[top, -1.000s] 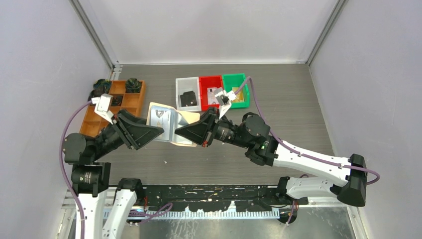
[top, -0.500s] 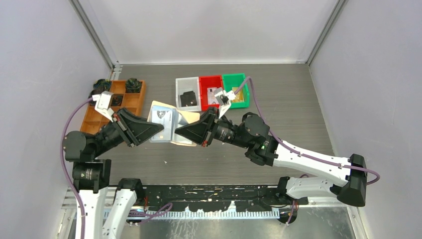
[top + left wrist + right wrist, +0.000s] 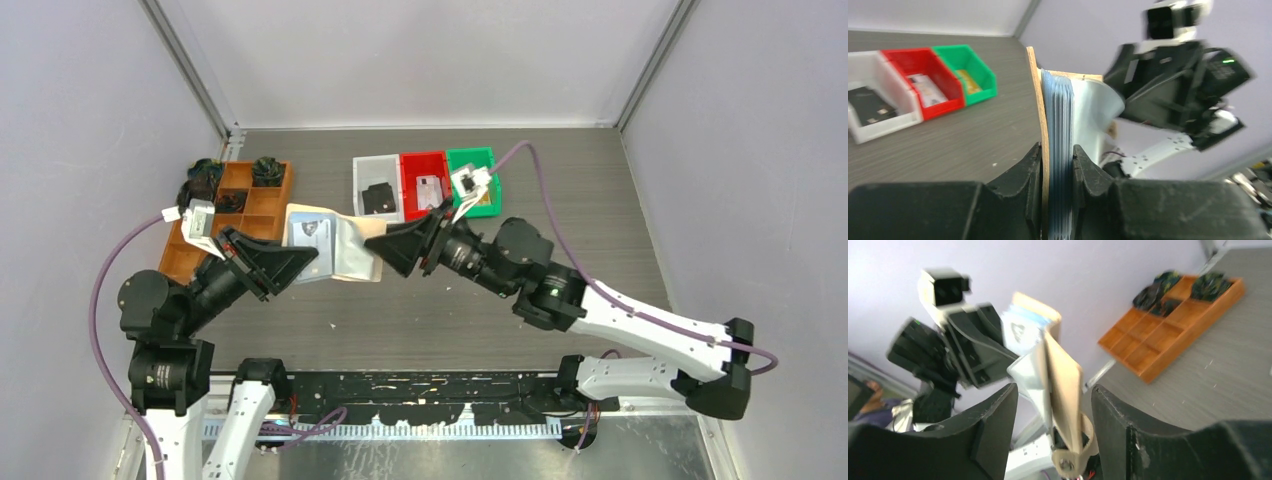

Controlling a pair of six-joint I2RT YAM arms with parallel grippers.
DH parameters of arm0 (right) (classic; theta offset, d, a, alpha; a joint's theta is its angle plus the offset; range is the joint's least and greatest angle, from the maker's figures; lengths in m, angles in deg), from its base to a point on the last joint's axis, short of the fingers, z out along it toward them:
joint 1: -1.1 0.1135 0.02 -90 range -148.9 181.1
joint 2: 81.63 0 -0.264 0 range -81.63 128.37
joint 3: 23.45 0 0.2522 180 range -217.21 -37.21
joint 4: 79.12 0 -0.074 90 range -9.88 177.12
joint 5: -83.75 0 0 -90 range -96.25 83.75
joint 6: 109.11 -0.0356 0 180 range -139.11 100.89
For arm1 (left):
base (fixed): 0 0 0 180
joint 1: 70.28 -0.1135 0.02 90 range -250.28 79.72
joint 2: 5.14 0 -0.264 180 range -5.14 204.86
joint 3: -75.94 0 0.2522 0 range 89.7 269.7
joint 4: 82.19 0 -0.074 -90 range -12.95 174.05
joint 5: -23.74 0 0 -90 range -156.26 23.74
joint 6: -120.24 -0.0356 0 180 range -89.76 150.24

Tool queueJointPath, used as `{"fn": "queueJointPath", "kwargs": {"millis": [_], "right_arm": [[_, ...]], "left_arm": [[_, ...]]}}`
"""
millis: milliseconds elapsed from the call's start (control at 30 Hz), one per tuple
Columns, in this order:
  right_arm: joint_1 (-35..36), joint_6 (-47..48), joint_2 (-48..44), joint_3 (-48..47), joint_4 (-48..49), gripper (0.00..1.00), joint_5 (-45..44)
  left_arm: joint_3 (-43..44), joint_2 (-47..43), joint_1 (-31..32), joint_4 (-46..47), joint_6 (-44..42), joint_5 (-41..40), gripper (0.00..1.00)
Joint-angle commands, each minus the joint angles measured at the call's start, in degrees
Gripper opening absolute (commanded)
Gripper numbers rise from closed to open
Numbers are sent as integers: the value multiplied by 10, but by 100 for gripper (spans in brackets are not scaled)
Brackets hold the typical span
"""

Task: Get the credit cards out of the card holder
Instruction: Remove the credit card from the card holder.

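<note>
Clamping card holder (image 3: 1034, 90) and credit cards (image 3: 1060, 110) aloft, left claw (image 3: 1057, 155) anchors them; right claw (image 3: 1053, 390) released, straddling free flap.

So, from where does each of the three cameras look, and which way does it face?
Top external: above and behind, looking down at the table; both arms show, left gripper and right gripper at the card holder.
Left wrist: on that wrist, facing the right arm and bins; its own jaws clamp the card holder and credit cards.
Right wrist: on that wrist, facing the left arm and wooden tray; its own jaws stand open around the card holder.
Shared: all three show the card holder.
</note>
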Motion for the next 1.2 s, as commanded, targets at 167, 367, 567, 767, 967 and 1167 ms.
{"fn": "queueJointPath", "kwargs": {"millis": [167, 367, 567, 767, 967, 1167], "right_arm": [[-3, -14, 3, -151, -94, 61, 42], [-1, -79, 112, -208, -75, 56, 163], [3, -87, 148, -209, -62, 54, 175], [6, -73, 141, -182, -89, 50, 143], [7, -54, 108, -134, -110, 49, 99], [5, -46, 105, -123, -111, 49, 96]], "left_arm": [[5, -8, 1, -96, -92, -114, 0], [8, -4, 1, -106, -87, -104, 0], [12, -6, 1, -115, -90, -99, 0], [13, -7, 1, -114, -83, -90, 0], [23, -7, 1, -97, -60, -52, 0], [19, -3, 1, -65, -4, 13, 0]]}}
